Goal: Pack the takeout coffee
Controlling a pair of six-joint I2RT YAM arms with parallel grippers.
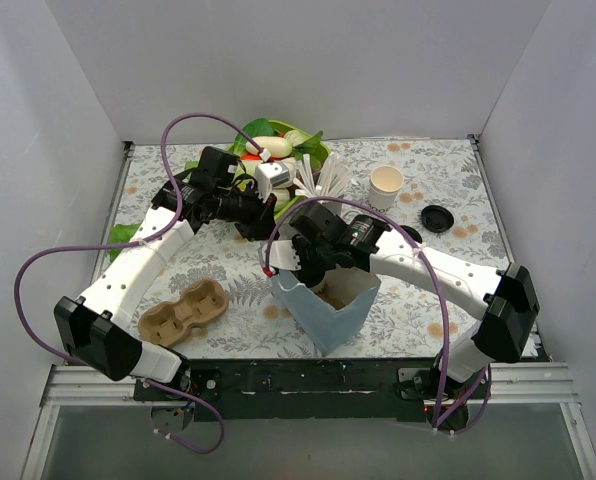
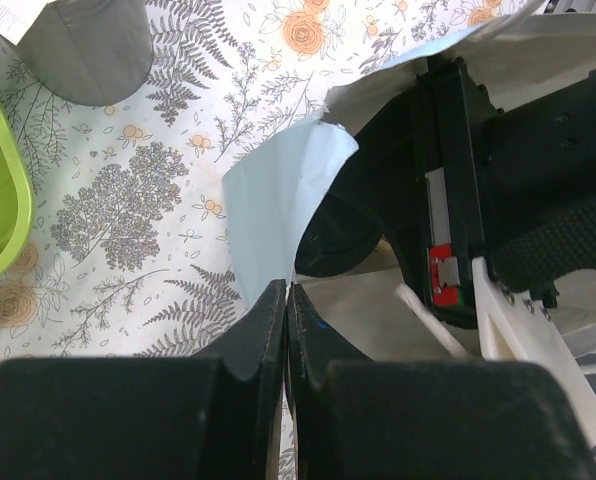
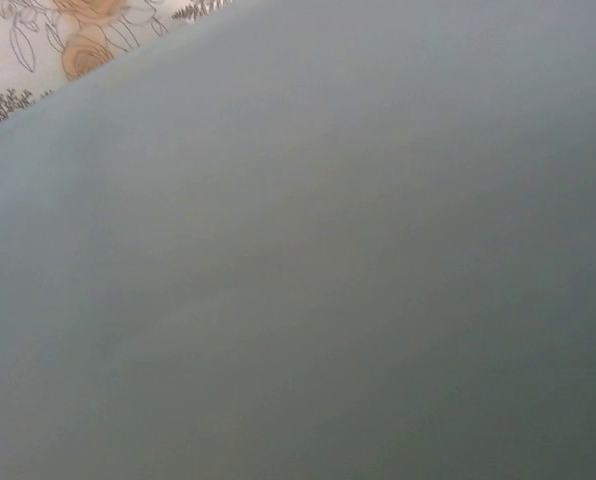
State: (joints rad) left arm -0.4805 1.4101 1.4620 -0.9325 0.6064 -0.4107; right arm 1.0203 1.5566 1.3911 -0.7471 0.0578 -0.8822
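From above, I see the paper cup [image 1: 386,185] and its black lid [image 1: 437,218] apart on the desk [image 1: 450,165], beyond the bag [image 1: 323,310]. The right end effector [image 1: 283,262] is closed at the bag's rim. Left wrist: the left end effector [image 2: 286,312] is pressed together by the bag's flap. Right wrist: mostly bag paper.
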